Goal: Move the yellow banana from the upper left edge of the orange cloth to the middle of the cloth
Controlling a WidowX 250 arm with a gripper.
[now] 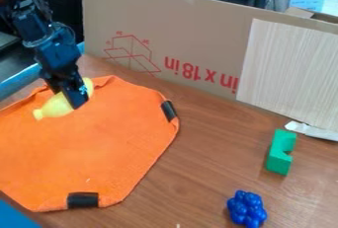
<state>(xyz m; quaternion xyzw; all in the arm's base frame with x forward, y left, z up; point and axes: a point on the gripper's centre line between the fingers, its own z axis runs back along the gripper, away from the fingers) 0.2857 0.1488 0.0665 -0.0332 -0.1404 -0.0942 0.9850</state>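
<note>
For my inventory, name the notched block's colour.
The notched block is green, clearest in the camera view.

A green block (278, 155) and blue cluster (247, 209) on the wooden table.

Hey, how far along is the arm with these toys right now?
Nothing looks clearly finished. In hand: the gripper is at the yellow toy over the orange cloth; whether it's gripped or lifted, I can't tell. Untouched: the green notched block and blue knobbly toy, both off the cloth on the wooden table.
</note>
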